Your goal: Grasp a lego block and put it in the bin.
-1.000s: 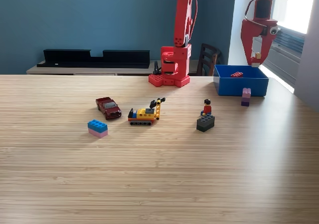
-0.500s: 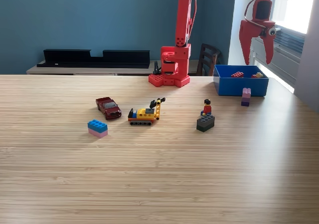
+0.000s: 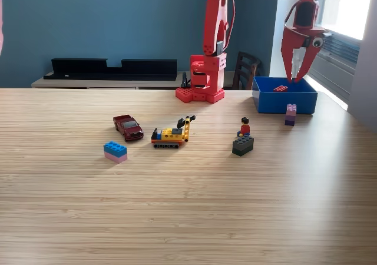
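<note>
Lego pieces are spread over the wooden table (image 3: 188,218). One small red block (image 3: 280,88) lies inside the blue bin (image 3: 285,101), which sits at the far right of the exterior view. Above the bin hangs the red gripper (image 3: 296,76), its fingers slightly apart and holding nothing; whether its tips dip below the bin's rim is hard to tell from this angle. A little in front of the bin stands a pink and purple block stack (image 3: 291,114). Nearer the camera, a minifigure (image 3: 244,126) stands behind a dark grey block (image 3: 242,145). Toward the exterior view's left come a yellow tracked vehicle (image 3: 171,133), a dark red toy car (image 3: 128,127), and a blue block on a pink one (image 3: 115,151). The arm's red base (image 3: 201,79) stands at the table's far edge.
</note>
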Controlling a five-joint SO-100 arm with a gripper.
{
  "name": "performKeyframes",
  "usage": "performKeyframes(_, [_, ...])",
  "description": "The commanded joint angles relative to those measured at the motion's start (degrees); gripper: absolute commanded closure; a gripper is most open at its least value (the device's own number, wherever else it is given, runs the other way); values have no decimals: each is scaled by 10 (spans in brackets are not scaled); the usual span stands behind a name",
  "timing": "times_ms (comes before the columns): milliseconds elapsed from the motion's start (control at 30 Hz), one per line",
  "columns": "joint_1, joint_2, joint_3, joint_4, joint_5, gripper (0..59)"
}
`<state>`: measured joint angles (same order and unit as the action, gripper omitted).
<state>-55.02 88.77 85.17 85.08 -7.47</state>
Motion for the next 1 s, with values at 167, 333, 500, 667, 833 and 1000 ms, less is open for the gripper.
performKeyframes(167, [272, 19, 7, 5, 95, 585])
performKeyframes(333, [294, 19, 56, -11, 105, 585])
performKeyframes(500, [295, 19, 64, -25, 112, 585])
performKeyframes(667, [298, 19, 61, -39, 108, 585])
performKeyframes(833, [305, 19, 51, -47, 113, 585])
performKeyframes(1000, [330, 19, 46, -62, 113, 585])
